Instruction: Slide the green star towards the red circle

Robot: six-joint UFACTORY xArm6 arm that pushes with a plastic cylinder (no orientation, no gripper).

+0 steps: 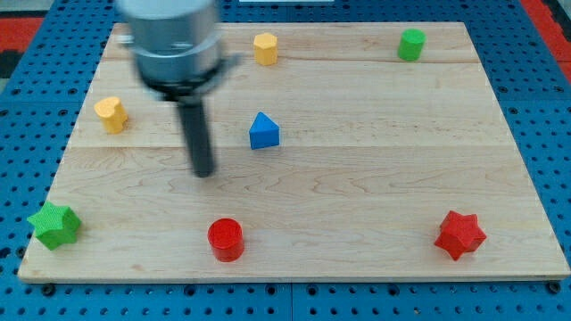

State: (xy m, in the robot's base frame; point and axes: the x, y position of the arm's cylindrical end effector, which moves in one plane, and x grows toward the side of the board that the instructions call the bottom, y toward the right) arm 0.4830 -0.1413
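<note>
Nothing done yet, by the look of it: green star [53,225] sitting at the bottom-left corner of the wooden board [357,205], well apart from the red circle [226,239] near the bottom edge, further right

My tip [204,173] up around mid-board, touching no block, left of the blue triangle [263,131], a bare rod holding nothing

Left to do: getting round to the star's left side and pushing rightward

Pale, smooth-grained planks; blocks looking like matte plastic, the star many-pointed, the circle a squat cylinder
</note>
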